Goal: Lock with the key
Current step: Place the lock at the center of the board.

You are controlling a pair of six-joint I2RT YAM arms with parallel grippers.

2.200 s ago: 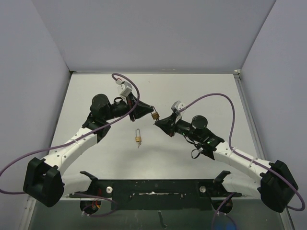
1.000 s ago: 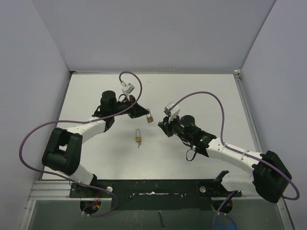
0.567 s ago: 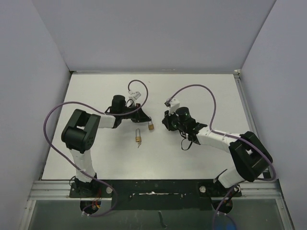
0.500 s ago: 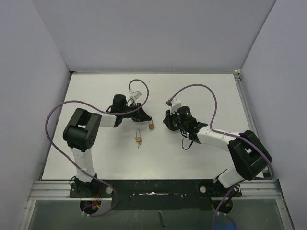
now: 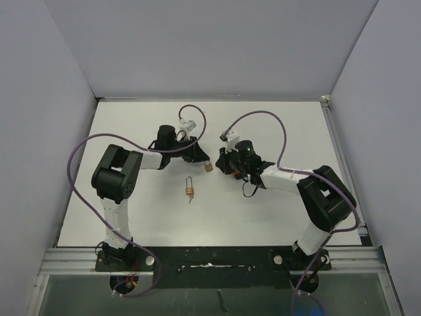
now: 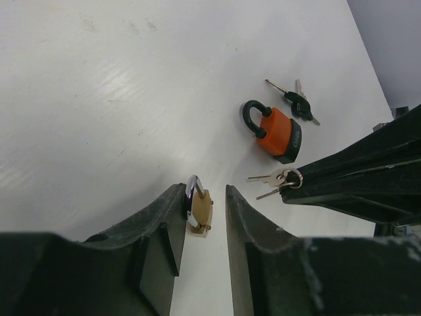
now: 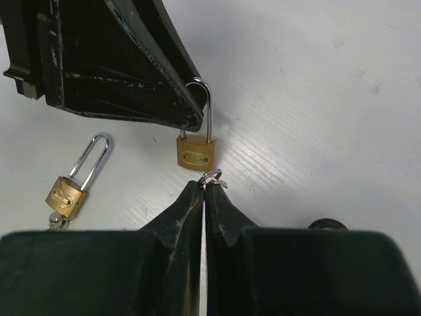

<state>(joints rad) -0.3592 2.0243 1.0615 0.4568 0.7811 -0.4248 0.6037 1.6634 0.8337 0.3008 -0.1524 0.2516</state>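
My left gripper (image 5: 202, 158) holds a small brass padlock (image 5: 208, 167) by its silver shackle, low over the white table. In the left wrist view the padlock (image 6: 199, 209) sits edge-on between the fingers, against the left one. My right gripper (image 7: 204, 185) is shut on a key ring (image 7: 213, 177), just below the padlock's body (image 7: 195, 156). The silver keys (image 6: 271, 178) hang from that gripper's tip (image 6: 296, 181). In the top view the right gripper (image 5: 220, 164) is just right of the padlock.
A second brass padlock (image 5: 189, 191), shackle shut and a key in its base, lies nearer the arms' bases (image 7: 67, 193). An orange and black padlock (image 6: 275, 135) and black-headed keys (image 6: 299, 105) lie on the table behind the right gripper.
Both grippers have drawn together at the table's middle. The left gripper came down with the padlock. The right gripper moved left and a little back, bringing the keys up to the padlock.
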